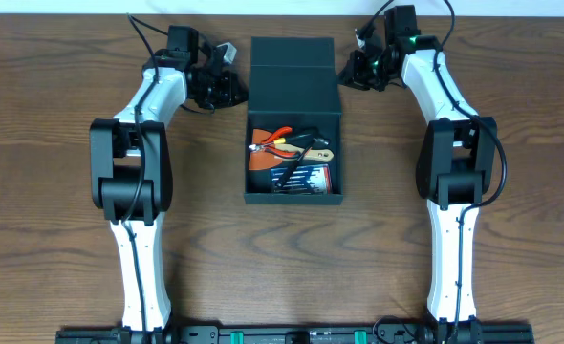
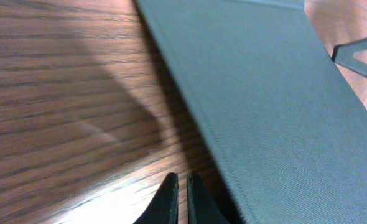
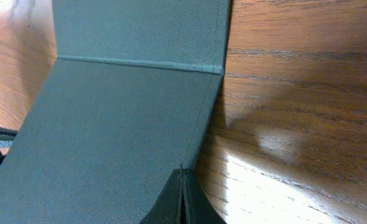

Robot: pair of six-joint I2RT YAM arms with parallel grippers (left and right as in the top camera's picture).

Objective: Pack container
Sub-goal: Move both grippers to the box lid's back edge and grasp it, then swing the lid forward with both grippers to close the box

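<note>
We found the container [image 1: 293, 198] standing in the middle of the wooden surface [image 1: 53, 191], between the two arms. Its lid [image 1: 292, 81] was thrown open and lay flat on the far side of the box. Inside, the open compartment held a jumble of hand tools, among them red-handled pliers [image 1: 275, 137] near the back wall. The rest of the pile was too small for us to name.

The left fingers [image 2: 182, 194] were low over the surface, just beside the lid's left edge. They were drawn almost together, with only a thin slit between them and nothing in it. In the left wrist view the lid's woven teal face filled the right half of the frame.

The right fingers [image 3: 181, 186] were at the lid's right edge, with their tips pressed tight against each other and meeting the edge of the flap. We saw nothing held between them. In the right wrist view a stitched fold line ran across the lid above them.
</note>
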